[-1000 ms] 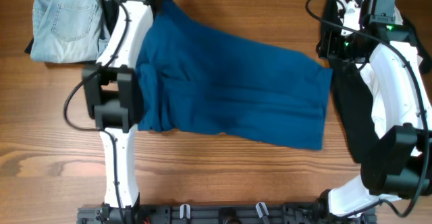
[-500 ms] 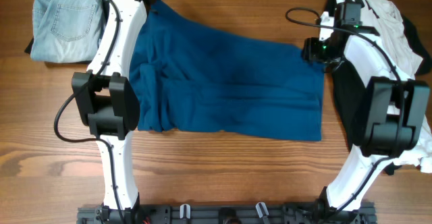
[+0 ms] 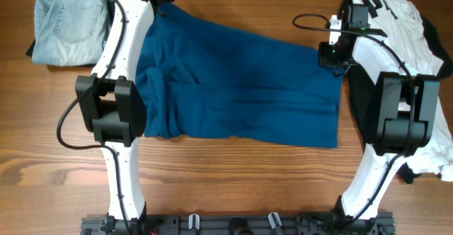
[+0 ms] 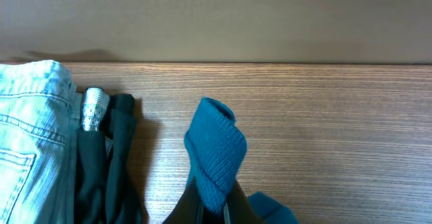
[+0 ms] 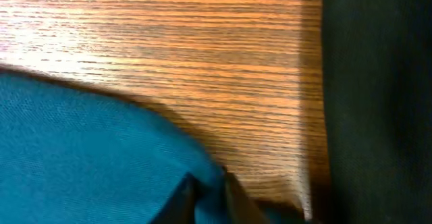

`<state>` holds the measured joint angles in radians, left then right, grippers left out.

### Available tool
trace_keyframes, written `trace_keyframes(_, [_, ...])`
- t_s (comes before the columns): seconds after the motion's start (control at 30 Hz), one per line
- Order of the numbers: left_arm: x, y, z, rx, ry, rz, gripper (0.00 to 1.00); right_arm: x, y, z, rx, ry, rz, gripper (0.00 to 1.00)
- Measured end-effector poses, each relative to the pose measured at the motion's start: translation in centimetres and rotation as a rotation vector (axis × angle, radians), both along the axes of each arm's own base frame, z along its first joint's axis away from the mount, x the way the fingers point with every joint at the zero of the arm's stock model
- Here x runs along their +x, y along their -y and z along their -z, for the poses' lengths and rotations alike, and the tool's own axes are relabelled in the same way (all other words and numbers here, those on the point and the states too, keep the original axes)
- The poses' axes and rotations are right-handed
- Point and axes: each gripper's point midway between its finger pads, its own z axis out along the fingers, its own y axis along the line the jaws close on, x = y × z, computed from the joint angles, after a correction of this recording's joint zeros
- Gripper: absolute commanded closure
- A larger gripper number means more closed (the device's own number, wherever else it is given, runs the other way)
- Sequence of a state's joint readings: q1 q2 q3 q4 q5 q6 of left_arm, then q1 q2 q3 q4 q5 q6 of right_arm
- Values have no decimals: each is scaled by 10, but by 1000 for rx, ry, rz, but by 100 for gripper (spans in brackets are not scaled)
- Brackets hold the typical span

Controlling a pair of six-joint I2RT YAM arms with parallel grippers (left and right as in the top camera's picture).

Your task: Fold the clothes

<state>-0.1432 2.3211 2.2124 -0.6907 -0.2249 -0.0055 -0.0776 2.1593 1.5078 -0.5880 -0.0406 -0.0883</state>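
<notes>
- Pale denim jeans (image 3: 67, 19): folded, far-left corner of brown wooden table (image 3: 233, 171). Thin black garment (image 4: 108, 163) touching their right edge. No label or wording readable.
- Left gripper (image 4: 214, 202): at the far edge just right of the jeans, pinched tight on a ribbed edge of the large plain dark-blue shirt (image 3: 241, 86).
- Dark-blue shirt: spread mid-table, long axis left to right, sloping slightly nearer toward the right, bunched at the left end.
- Right gripper (image 5: 209, 193): at the shirt's far-right corner, fingers close together with blue hem between.
- Key relation: shirt body toward the robot from both grippers, each arm nearest its own end. Next fold judged far edge to near.
- Flat black cloth (image 3: 357, 122) and white shirt (image 3: 396, 12) with black print: right edge. Print unreadable.
</notes>
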Motion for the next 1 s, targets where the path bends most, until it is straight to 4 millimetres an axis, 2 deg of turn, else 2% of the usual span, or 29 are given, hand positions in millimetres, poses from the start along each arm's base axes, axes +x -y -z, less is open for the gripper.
trace_keyframes(0.27, [-1,-13,-2,53,6,-52,96,11,4,-6,-21,0,11,96])
trace_keyframes(0.37, [-5,-23,1,66,-18,-73,96,21,5,-32,-20,1,10,96])
trace_keyframes(0.47, [-31,-37,6,89,-128,-89,96,19,3,-62,-1,-25,15,96])
trace_keyframes(0.6, [-70,-37,-10,98,-231,-85,96,-9,-1,-79,23,-118,34,96])
trace_keyframes(0.7, [-104,-30,-17,80,-326,-77,96,-30,-2,-83,29,-189,42,96])
trace_keyframes(0.77, [-134,-25,-8,57,-448,-68,96,-41,-4,-82,38,-233,45,96])
trace_keyframes(0.8, [-140,-24,-6,49,-472,-69,96,-43,-5,-82,44,-243,45,96])
trace_keyframes(0.87, [-166,-24,1,32,-577,-102,96,-45,-8,-82,63,-252,65,96])
trace_keyframes(0.93, [-180,-24,6,8,-629,-142,96,-48,-10,-80,77,-261,84,96])
trace_keyframes(1.0, [-180,-24,11,4,-636,-153,96,-54,-11,-74,87,-286,98,96])
